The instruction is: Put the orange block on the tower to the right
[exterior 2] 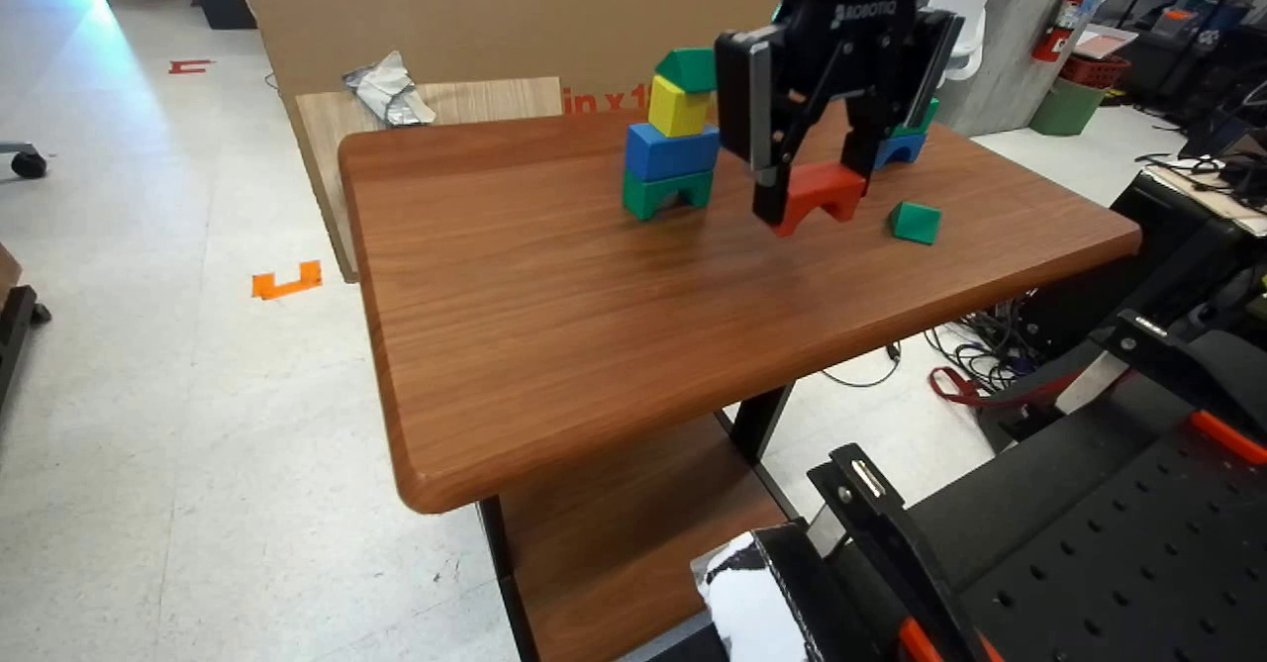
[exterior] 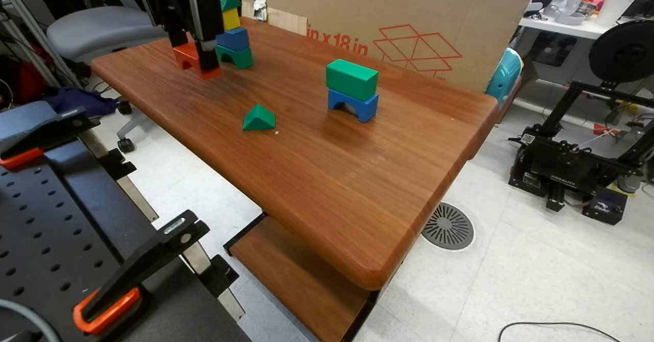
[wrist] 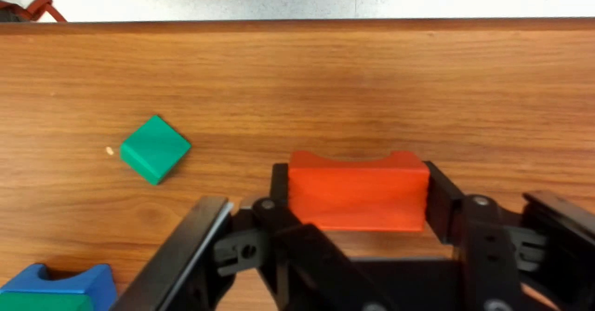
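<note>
The orange block (exterior: 188, 57) is a red-orange bridge shape, also visible in an exterior view (exterior 2: 824, 190) and in the wrist view (wrist: 358, 199). My gripper (wrist: 357, 192) is shut on its two ends and holds it level, arch downward, above the table. The gripper also shows in both exterior views (exterior: 193, 55) (exterior 2: 817, 185). The tower to the right is a green rectangular block (exterior: 351, 78) on a blue bridge block (exterior: 353, 106). It stands apart from the gripper. In an exterior view the gripper partly hides this tower (exterior 2: 903, 147). In the wrist view only its corner (wrist: 100, 285) shows at lower left.
A taller stack (exterior: 235, 39) of green, blue, yellow and a green triangular top stands close beside the gripper; it also shows in an exterior view (exterior 2: 671, 152). A loose green triangular piece (exterior: 259, 118) lies on the table (exterior: 327, 178). A cardboard sheet (exterior: 409, 4) stands along the back edge.
</note>
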### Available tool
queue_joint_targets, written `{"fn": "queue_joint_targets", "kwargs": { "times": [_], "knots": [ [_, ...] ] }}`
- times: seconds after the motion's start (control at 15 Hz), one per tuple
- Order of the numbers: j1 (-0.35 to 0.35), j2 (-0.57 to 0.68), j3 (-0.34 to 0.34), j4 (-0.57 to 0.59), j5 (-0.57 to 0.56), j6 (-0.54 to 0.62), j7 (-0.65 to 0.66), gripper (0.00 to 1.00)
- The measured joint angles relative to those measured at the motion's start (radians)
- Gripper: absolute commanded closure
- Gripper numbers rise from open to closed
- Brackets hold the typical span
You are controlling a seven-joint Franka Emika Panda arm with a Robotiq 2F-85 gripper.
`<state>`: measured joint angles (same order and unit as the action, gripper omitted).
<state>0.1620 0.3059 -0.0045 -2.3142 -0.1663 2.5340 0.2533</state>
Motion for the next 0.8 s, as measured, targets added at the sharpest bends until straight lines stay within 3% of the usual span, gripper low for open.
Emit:
{"fn": "queue_joint_targets", "kwargs": {
  "times": [0.4, 0.8],
  "knots": [
    [-0.067, -0.059, -0.057, 0.002, -0.005, -0.002, -0.012, 0.58],
    [-0.159, -0.060, -0.076, 0.064, -0.001, -0.062, -0.105, 0.58]
  ]
}}
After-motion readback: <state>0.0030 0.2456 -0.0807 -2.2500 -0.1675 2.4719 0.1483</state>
